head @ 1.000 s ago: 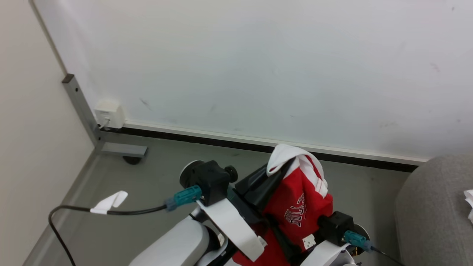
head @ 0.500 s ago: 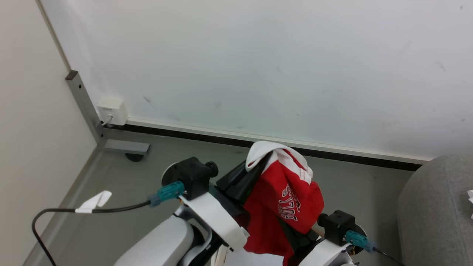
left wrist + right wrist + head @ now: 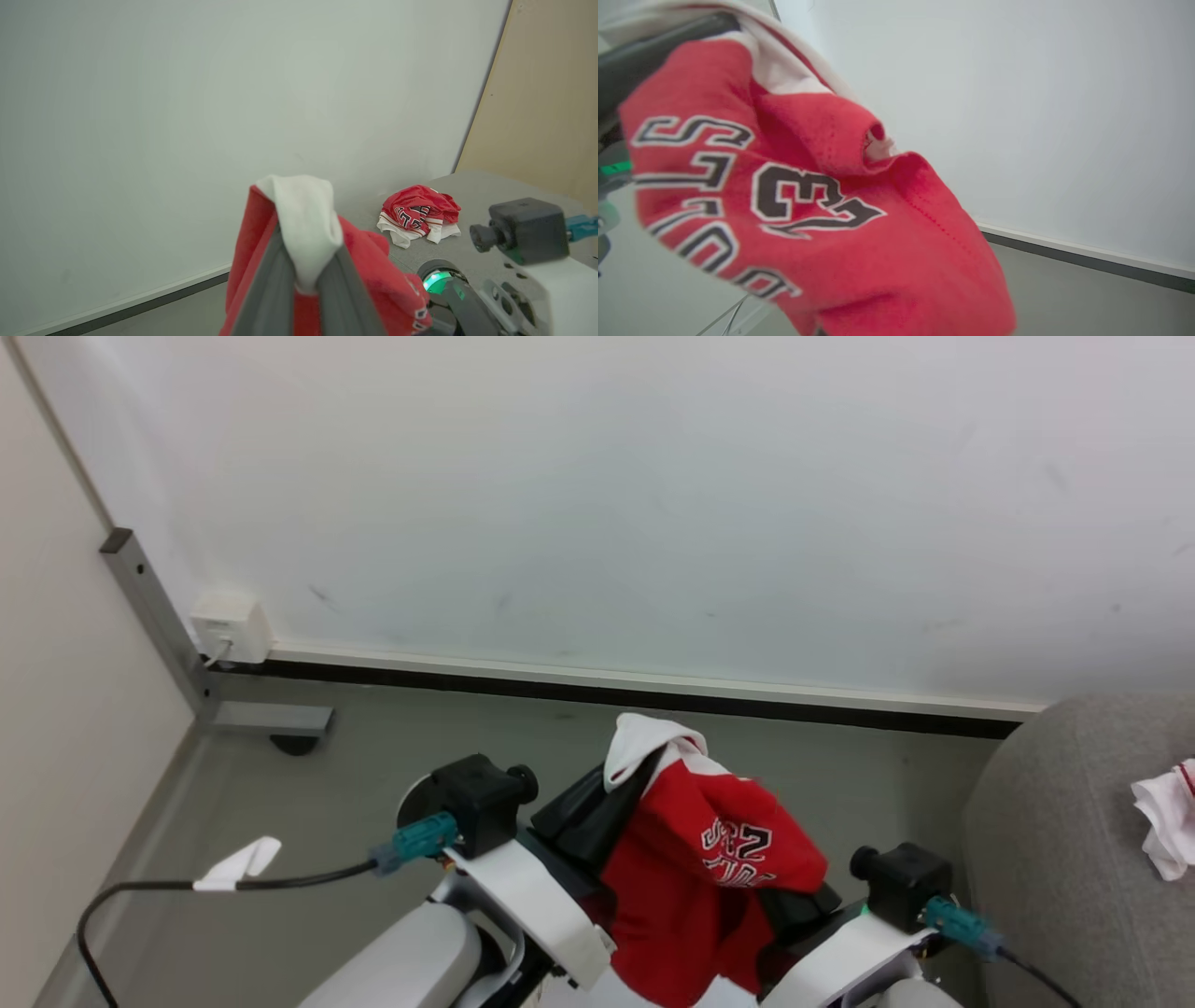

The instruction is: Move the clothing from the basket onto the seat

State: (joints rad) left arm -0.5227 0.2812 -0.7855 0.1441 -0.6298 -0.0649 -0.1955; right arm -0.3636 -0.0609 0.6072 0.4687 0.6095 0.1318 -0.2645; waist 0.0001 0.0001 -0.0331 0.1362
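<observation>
My left gripper [image 3: 637,767] is raised in front of the wall and shut on a red garment [image 3: 709,887] with a white panel and black-and-white lettering. In the left wrist view the white fold [image 3: 303,219] sits pinched between my grey fingers [image 3: 261,289]. The cloth hangs down and drapes over my right gripper [image 3: 794,905], hiding its fingers. The right wrist view shows the red garment [image 3: 822,210] up close. A second red-and-white garment [image 3: 418,214] lies crumpled on the grey seat [image 3: 1064,877], and its white edge [image 3: 1162,821] is at the head view's right. A bit of the basket is in view at the head view's bottom edge.
A white wall [image 3: 653,504] with a dark baseboard stands close ahead above the grey floor [image 3: 373,747]. At the left are a grey metal post [image 3: 154,607] with a foot and a white wall socket [image 3: 229,625]. A black cable [image 3: 187,887] trails from my left wrist.
The head view has swung slightly right, showing more of the seat. My right wrist has moved right under the garment, and the lettering now faces upward more.
</observation>
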